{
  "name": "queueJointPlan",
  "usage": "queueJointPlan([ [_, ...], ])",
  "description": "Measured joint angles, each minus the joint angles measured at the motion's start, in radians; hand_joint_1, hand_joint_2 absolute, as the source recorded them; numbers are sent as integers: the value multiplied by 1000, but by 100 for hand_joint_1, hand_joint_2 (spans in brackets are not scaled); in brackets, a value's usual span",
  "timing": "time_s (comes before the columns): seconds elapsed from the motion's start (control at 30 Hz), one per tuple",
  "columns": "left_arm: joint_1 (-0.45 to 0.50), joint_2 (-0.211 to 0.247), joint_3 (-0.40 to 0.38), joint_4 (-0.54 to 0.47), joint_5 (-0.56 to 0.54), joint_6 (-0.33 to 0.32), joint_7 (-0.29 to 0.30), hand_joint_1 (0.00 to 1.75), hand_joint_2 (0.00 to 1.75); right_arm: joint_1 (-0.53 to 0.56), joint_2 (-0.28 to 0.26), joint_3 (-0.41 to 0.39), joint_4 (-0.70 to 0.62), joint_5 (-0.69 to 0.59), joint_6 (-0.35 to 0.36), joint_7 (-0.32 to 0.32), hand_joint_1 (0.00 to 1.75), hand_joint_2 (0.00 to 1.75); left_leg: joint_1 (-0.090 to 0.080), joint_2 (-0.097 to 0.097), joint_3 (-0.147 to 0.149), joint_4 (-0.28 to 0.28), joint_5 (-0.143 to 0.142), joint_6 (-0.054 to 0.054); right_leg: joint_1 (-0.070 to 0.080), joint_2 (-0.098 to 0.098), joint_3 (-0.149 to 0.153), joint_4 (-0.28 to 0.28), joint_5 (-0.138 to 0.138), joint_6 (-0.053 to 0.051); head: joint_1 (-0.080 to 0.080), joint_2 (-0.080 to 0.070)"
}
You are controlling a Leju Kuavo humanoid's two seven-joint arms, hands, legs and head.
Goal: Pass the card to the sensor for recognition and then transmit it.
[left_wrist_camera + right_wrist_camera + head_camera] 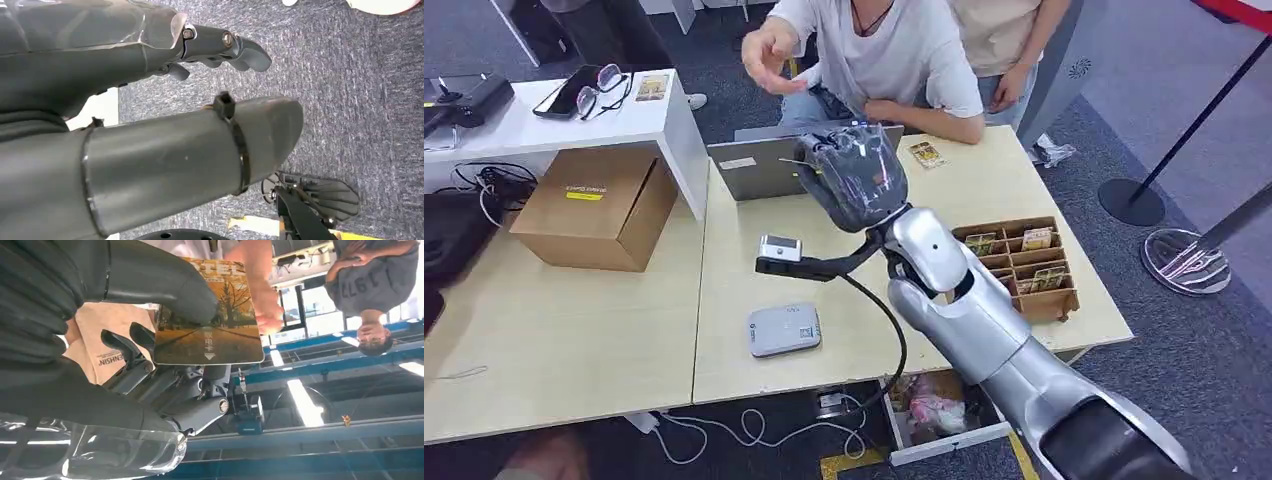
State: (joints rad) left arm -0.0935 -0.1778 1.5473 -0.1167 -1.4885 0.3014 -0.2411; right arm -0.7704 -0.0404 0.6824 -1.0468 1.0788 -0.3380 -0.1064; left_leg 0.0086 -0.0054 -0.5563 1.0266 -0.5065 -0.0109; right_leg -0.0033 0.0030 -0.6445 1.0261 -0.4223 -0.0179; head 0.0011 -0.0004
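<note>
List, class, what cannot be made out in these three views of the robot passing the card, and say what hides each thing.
- Card: in the head view the right hand blocks it; in the right wrist view the thumb covers part of its print.
- Card tray: the right arm hides its near-left corner in the head view.
- Left hand: the thumb crosses the left wrist view, hiding part of the floor.
- Person: cut off by the head view's top edge.

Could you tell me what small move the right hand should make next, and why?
Probably ease the card forward to the person's hand. The right hand pinches it, raised past the sensor, and that hand is open just ahead.
</note>
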Motion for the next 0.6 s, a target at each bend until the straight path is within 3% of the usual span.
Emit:
queueJointPlan([
  [0.33, 2, -4, 0, 0, 1, 7, -2, 0, 0, 10, 0, 1, -24, -85, 3, -30, 175, 175, 0, 0, 0, 0, 0, 0, 0, 0, 0, 0, 0, 0, 0, 0],
  [0.6, 10, -2, 0, 0, -2, 8, -13, 0, 0, 49, 0, -14, -114, -259, 85, -72, 175, 175, 0, 0, 1, 0, 0, 0, 0, 0, 0, 0, 0, 0, 0, 0],
])
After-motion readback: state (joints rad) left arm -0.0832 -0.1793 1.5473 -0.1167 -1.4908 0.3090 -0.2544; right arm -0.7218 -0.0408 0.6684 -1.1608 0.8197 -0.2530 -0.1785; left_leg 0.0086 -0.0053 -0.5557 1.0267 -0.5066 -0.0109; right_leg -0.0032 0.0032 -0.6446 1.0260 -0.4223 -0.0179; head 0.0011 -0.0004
